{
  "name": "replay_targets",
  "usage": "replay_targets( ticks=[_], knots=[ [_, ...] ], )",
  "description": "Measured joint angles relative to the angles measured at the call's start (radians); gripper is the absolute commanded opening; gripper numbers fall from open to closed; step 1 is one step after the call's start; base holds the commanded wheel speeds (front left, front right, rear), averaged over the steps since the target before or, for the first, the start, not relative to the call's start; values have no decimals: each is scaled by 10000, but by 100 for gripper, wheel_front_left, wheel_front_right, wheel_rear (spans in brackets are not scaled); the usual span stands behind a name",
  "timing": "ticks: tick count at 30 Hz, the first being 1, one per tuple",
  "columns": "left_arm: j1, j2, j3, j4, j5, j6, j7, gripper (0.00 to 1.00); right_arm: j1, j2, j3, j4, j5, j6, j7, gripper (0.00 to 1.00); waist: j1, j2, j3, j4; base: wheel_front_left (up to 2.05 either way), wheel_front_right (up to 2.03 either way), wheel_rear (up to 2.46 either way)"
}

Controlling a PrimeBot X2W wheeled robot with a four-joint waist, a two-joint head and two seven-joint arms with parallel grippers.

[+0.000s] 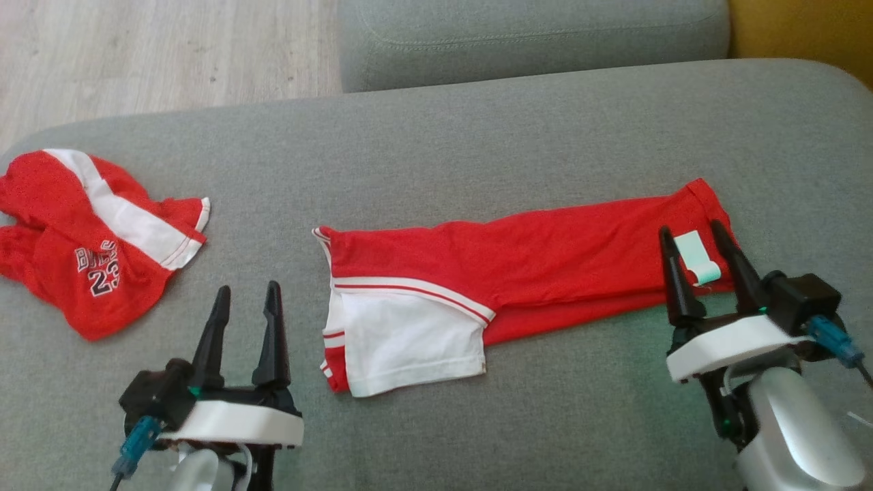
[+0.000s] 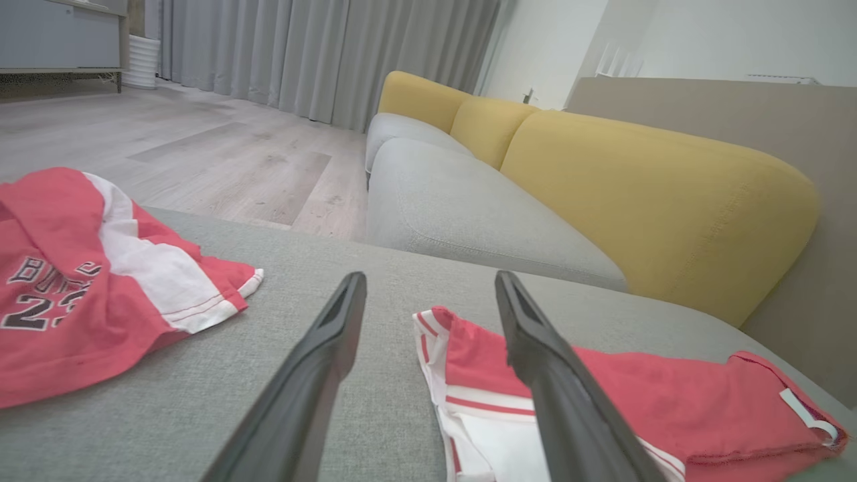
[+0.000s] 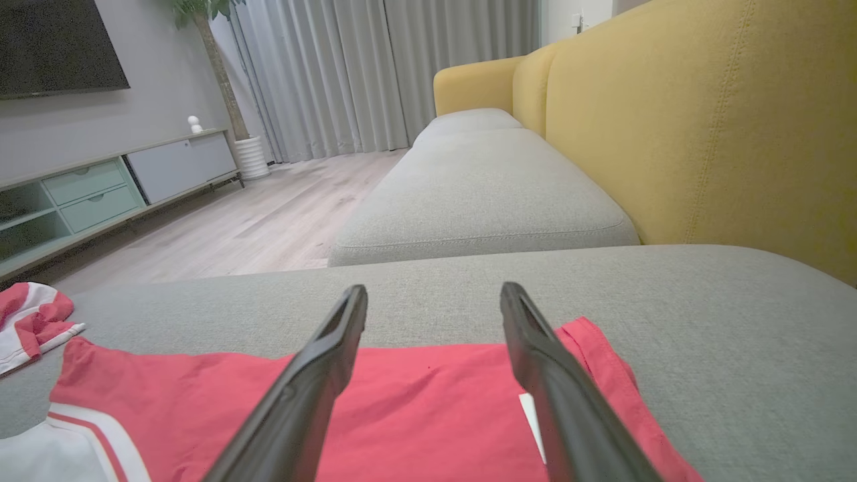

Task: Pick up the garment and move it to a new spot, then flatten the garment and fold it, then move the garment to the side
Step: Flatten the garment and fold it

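Two red pieces lie on the grey sofa cushion point(image 1: 477, 150). The task one, I judge, is the red-and-white garment point(image 1: 545, 259), stretched as a long strip from the centre to the right of the head view. A crumpled red jersey point(image 1: 89, 239) with a 23 print sits well apart at the left edge.

Progress, as a judgement:
- The pick-up and move to a new spot look done, and the garment sits alone mid-cushion.
- Flattening looks mostly done. The strip is smooth, with a second layer showing along its lower edge, so one lengthwise fold seems to be in.
- A crosswise fold to shorten the strip looks not yet made.
- The move to the side is also left.

Jaws:
- My left gripper point(image 1: 247, 290) is at the lower left of the head view, spread wide and holding nothing. It is over bare cushion, near the garment's white panel point(image 1: 402, 341) but apart from it. In the left wrist view the garment's striped end starts between my fingers and runs under the right-hand one.
- My right gripper point(image 1: 690, 229) is at the right of the head view, also spread wide and holding nothing. Its two fingers stand either side of the white label point(image 1: 696, 258) at the strip's right end, above the red cloth. I cannot tell whether the tips touch the fabric. The right wrist view shows red cloth between and under both fingers, with no pinch on it.

Only the right end looks lined up for a grab.
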Motion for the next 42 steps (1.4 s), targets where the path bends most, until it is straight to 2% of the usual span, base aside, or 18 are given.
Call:
replay_targets(
  ticks=[4,9,13,18,21,25,32,42],
  knots=[
    [-29,-174,299,134,447,-259,2,100,-80,2,-426,228,-311,0,0,100,0,0,158,49,0,0,0],
    [-360,-428,403,284,834,-430,0,100,-862,44,-1216,1440,-989,0,242,100,0,0,511,134,0,0,0],
    [-649,-545,393,476,963,-522,0,100,-1732,73,-2360,2497,-1398,0,533,100,1,0,853,253,0,0,0],
    [-909,-625,364,575,1047,-602,0,100,-2433,113,-4100,3749,-2617,0,901,100,2,0,1260,438,0,0,0],
    [-1081,-671,362,646,1047,-608,0,100,-2570,355,-4778,4217,-3172,0,1064,100,2,0,1440,537,0,0,0],
    [-1110,-694,389,685,1051,-610,0,100,-2662,802,-5235,4654,-3622,0,1152,100,2,0,1551,546,0,0,0],
    [-1124,-715,357,719,1126,-610,0,100,-2829,911,-6293,4865,-4533,0,1097,100,1,0,1606,398,0,0,0],
    [-1253,-717,280,746,1122,-612,0,100,-3248,1068,-6677,5496,-4899,0,1026,100,0,0,1646,262,0,0,0]
  ],
)
